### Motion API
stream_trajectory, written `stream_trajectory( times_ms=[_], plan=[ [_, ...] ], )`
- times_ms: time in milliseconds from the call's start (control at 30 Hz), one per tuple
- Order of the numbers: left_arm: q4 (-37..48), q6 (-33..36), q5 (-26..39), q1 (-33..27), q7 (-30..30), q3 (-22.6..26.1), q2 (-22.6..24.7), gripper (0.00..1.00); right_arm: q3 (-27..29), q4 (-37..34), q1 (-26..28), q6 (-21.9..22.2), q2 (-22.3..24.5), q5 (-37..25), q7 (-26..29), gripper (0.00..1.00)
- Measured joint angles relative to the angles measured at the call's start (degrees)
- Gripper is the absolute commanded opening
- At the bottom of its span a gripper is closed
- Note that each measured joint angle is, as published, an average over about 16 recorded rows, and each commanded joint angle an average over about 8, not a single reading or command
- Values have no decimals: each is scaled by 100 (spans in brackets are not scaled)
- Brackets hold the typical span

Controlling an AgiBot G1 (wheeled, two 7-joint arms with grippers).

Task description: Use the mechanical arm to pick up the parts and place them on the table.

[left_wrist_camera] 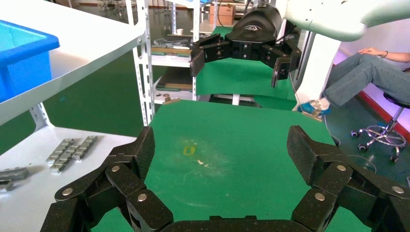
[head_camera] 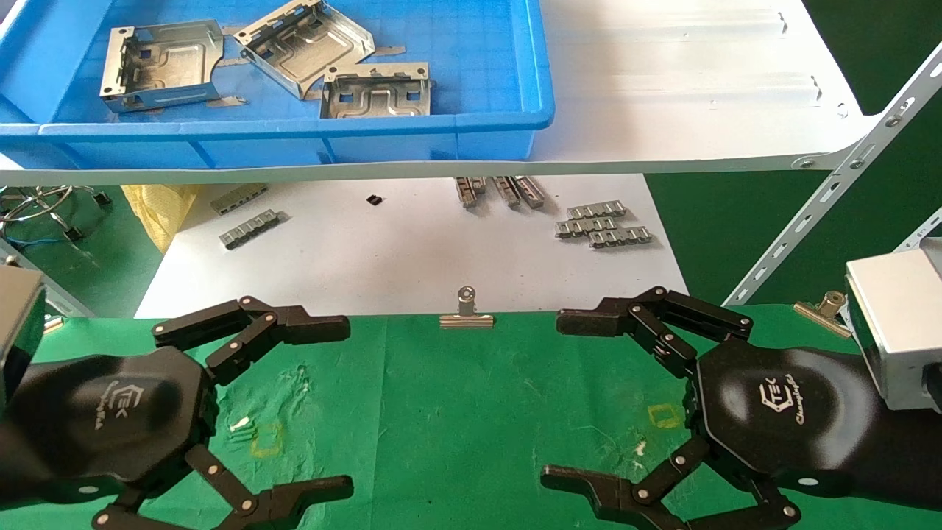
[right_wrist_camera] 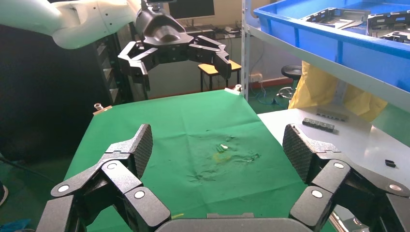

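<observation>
The blue plastic bin (head_camera: 471, 140) runs off the upper left of the head view, so its far wall and left end are cut off. Three sheet-metal brackets (head_camera: 163, 65) lie inside it, close together; two thin grey strips peek out from under them, mostly hidden. The white shelf board (head_camera: 684, 81) carrying the bin covers the back part of the lower white board (head_camera: 412, 258), where the ridged grey strips (head_camera: 602, 223) at centre right and another pair at centre left lie in the open.

At lower left, the left end effector (head_camera: 348, 402) hovers over the green cloth counter (head_camera: 456, 412) with its fingers spread wide and nothing between them; its wrist is cut by the frame edge. At lower right, the right end effector (head_camera: 552, 398) mirrors it, likewise spread and empty. A silver binder clip (head_camera: 466, 313) grips the cloth's far edge between them. The cloth is wrinkled, with small yellow square outlines (head_camera: 665, 416).

In the left wrist view a seated person's legs (left_wrist_camera: 360, 79) show at right.
</observation>
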Motion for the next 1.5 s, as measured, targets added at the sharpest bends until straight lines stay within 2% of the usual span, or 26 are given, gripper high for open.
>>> stream_trajectory(
  times_ms=[33,67,133,267,1500],
  plan=[
    [0,0,0,0,0,0,0,100,0,0,0,0,0,0,0,79],
    [0,0,0,0,0,0,0,100,0,0,0,0,0,0,0,66],
    [0,0,0,0,0,0,0,100,0,0,0,0,0,0,0,49],
    [0,0,0,0,0,0,0,100,0,0,0,0,0,0,0,0],
    [0,0,0,0,0,0,0,100,0,0,0,0,0,0,0,0]
  ],
)
